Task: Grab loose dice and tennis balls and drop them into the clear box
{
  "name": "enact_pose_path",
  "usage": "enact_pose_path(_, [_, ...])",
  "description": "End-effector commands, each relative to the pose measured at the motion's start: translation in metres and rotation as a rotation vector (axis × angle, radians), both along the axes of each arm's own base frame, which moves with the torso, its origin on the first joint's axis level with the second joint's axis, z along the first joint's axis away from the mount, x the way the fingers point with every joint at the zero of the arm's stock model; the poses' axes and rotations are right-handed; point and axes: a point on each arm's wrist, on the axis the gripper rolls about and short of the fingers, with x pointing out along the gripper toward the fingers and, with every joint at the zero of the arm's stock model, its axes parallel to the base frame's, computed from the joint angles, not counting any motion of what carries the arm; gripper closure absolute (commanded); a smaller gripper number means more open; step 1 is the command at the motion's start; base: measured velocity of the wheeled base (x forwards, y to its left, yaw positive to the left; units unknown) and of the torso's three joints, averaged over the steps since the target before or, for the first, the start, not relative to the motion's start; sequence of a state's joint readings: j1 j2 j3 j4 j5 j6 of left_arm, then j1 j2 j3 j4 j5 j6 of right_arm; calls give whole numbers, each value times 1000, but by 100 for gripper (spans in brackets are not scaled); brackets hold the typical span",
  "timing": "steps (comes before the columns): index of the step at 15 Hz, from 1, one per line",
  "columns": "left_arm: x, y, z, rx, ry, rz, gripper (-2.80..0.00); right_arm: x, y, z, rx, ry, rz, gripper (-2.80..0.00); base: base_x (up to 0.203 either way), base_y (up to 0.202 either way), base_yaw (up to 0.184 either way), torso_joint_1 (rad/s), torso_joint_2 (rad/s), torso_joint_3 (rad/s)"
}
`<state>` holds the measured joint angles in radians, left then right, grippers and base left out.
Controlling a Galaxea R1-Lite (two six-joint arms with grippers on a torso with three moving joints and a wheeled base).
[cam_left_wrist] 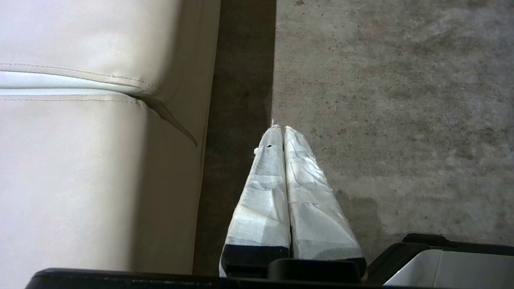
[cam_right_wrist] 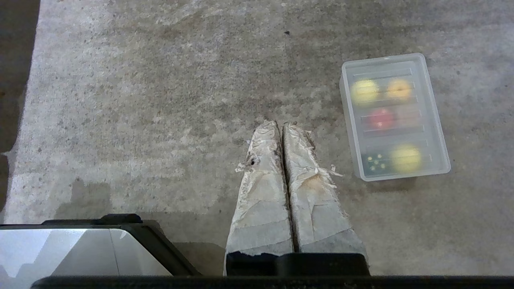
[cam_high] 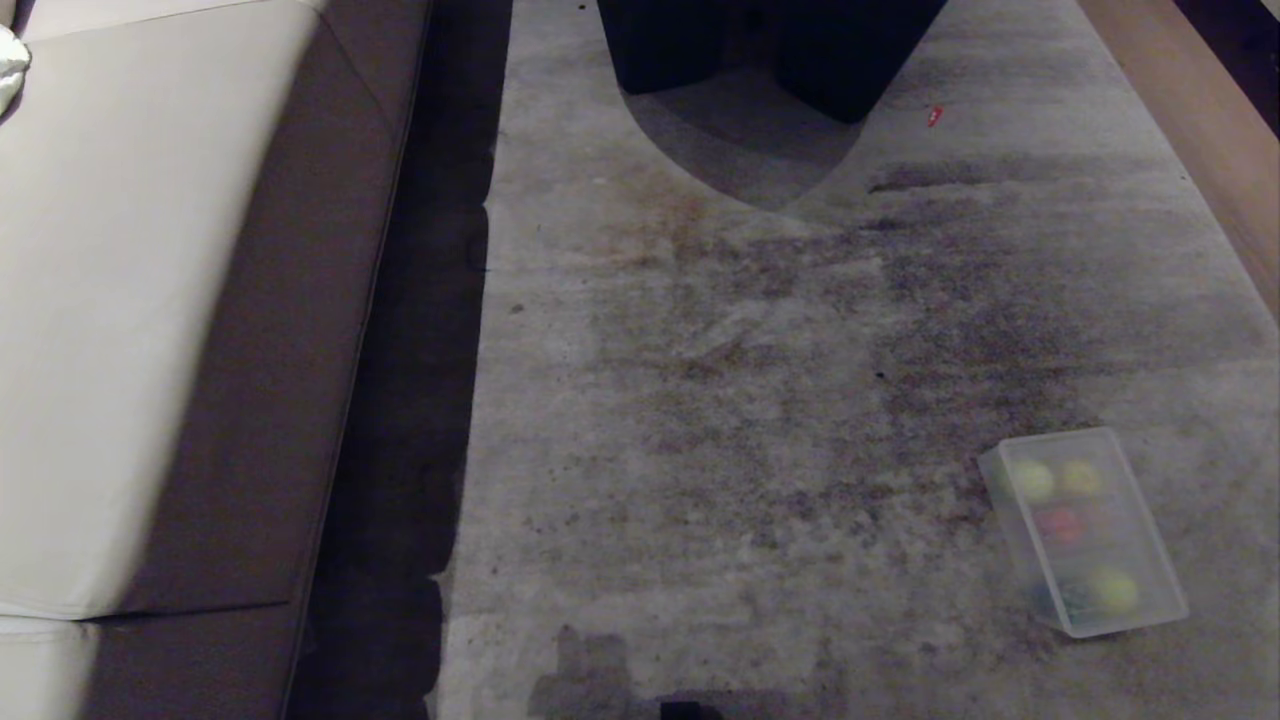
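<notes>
Now I'm seeing both the left gripper (cam_left_wrist: 283, 130) and right gripper (cam_right_wrist: 281, 126) pinched closed, empty; the lidded clear box (cam_right_wrist: 393, 116) beside the right fingers is looking light, slick — I'm favoring its rim.

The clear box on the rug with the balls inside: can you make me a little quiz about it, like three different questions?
1. True or false: the clear box has its lid on.
2. Pick one: the red die is (a) loose on the rug, (b) inside the box, (c) held by the robot.
3. Fill in: the right gripper has its fingers pressed ____, with nothing between them.

Key:
1. True. The ribbed lid covers it, so everything inside looks misty.
2. b. It sits in the box with the tennis balls and the dark green die.
3. together.
</notes>
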<state>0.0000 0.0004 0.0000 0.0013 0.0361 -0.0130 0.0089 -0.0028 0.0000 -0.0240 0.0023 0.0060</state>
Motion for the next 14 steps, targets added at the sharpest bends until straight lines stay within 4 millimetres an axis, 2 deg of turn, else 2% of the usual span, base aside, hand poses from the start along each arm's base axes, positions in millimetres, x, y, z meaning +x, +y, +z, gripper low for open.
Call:
enact_pose_path(1, [0, 0, 0, -1, 3, 1, 0, 1, 0, -3, 0, 13, 1, 0, 0, 0, 0, 0, 0, 0])
enact_pose_path(14, [0, 0, 0, -1, 2, 1, 0, 1, 0, -3, 0, 14, 1, 0, 0, 0, 0, 0, 0, 0])
